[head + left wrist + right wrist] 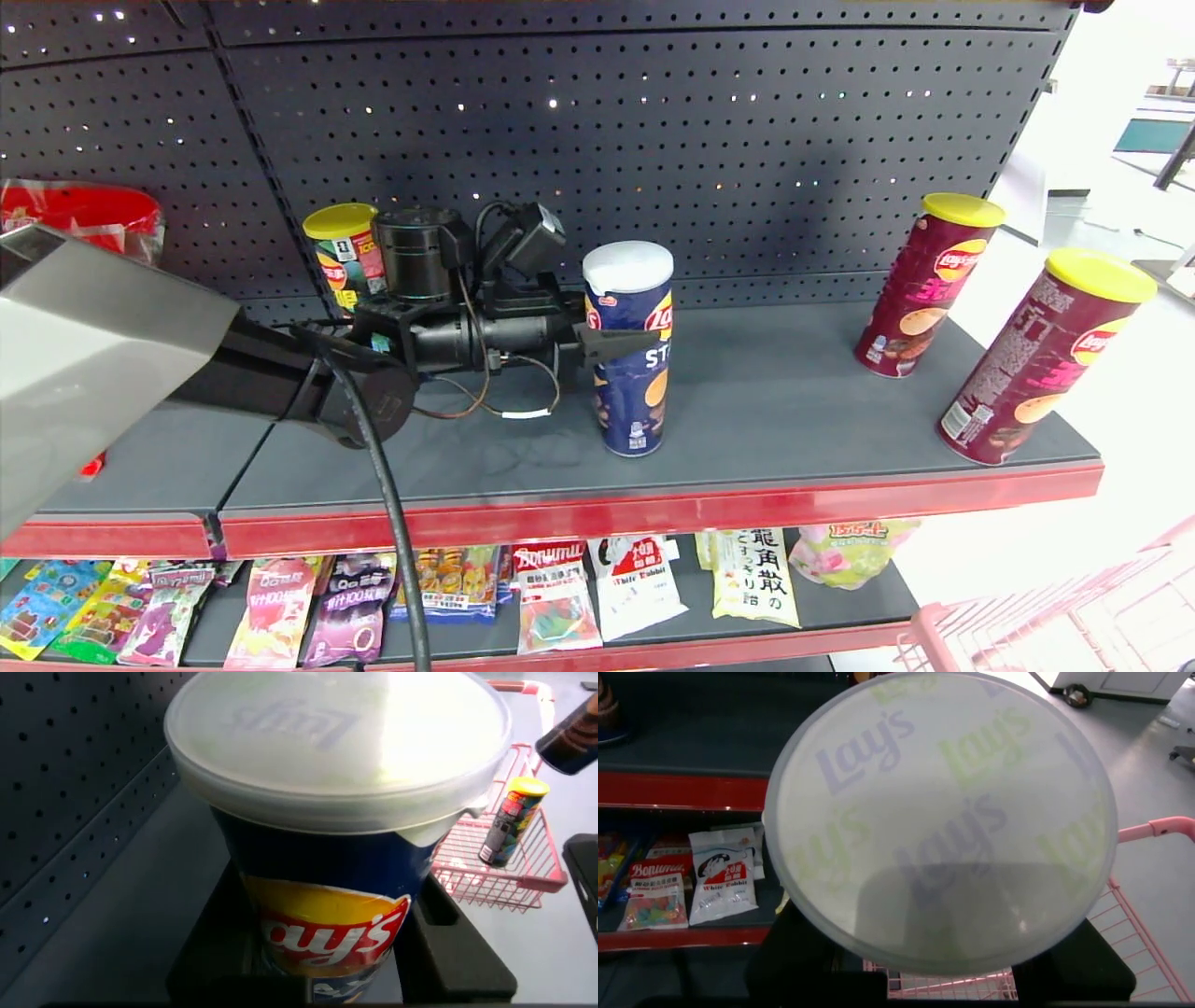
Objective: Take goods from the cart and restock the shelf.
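The left arm point(280, 378) half hides a yellow-lidded can point(342, 250); the frame edge crops a red bag point(89, 215).

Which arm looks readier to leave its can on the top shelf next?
Left, probably: the left gripper holds the blue can upright on the shelf. The right gripper holds a second can lower, by the pink cart.

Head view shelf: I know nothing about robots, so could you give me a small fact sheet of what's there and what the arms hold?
top shelf: dark grey, red front edge
blue can: upright mid-shelf, white lid
left gripper: closed around the blue can's upper half
maroon cans: two, yellow lids, right end
green can: yellow lid, behind the left arm
right gripper: holds a clear-lidded can above the pink cart
snack packets: lower shelf
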Motion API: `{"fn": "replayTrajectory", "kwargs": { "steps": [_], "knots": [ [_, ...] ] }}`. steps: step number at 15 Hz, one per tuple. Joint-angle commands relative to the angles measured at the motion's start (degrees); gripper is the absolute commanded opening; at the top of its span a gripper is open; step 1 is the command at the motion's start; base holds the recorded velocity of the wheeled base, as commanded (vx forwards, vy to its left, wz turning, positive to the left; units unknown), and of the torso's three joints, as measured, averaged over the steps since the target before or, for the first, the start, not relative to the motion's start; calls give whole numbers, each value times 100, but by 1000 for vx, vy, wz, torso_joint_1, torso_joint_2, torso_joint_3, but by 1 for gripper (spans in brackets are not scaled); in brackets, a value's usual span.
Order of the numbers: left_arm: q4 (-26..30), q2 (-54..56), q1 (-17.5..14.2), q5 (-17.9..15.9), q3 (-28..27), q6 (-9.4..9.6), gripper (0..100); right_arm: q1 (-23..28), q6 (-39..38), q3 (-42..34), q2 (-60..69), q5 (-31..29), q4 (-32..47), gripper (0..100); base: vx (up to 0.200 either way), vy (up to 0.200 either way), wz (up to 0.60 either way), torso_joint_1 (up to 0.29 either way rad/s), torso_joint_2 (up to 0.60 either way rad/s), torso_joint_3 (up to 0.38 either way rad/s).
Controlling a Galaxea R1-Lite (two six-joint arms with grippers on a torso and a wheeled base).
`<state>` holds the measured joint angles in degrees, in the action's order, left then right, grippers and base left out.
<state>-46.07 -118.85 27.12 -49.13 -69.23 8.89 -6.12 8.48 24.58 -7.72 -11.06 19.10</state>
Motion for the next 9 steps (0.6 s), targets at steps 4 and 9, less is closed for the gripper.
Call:
{"fn": "replayTrajectory", "kwargs": {
  "steps": [4, 9],
  "knots": [
    [10, 81, 21, -18, 103, 8, 0, 6, 4, -14, -11, -2, -3, 0, 0, 0, 0, 0, 0, 0],
    [28, 81, 170, 105, 138, 17, 0, -3, 4, -23, -19, -2, 6, 0, 0, 0, 0, 0, 0, 0]
  ]
}}
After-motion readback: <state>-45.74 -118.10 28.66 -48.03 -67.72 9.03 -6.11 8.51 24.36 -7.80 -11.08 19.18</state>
